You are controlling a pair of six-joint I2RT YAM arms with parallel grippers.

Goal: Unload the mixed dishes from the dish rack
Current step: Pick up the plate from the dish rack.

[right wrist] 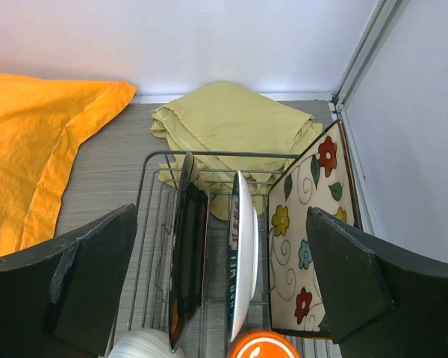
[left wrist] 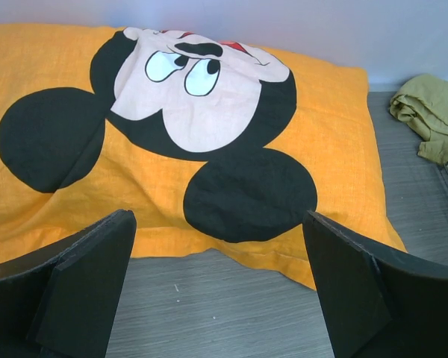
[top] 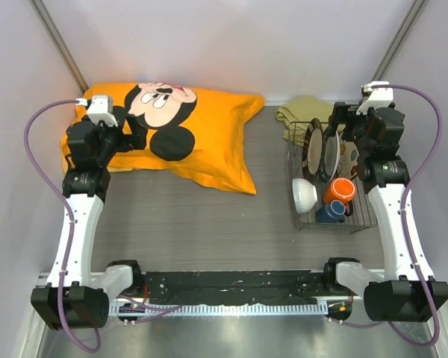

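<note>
The dark wire dish rack (top: 364, 216) stands at the right of the table. In it stand on edge the brown dark-rimmed plate (right wrist: 185, 261), the white plate with dark patterned rim (right wrist: 243, 261) and the square cream floral plate (right wrist: 308, 239). The white bowl (top: 305, 195), orange mug (top: 341, 189) and small dark-blue cup (top: 330, 212) sit at its near end. My right gripper (right wrist: 222, 294) is open and empty, above the upright plates. My left gripper (left wrist: 218, 287) is open and empty, over the table at the pillow's near edge.
An orange Mickey Mouse pillow (top: 187, 130) fills the back left of the table. An olive-green folded cloth (top: 306, 112) lies behind the rack. Walls close in at the back and both sides.
</note>
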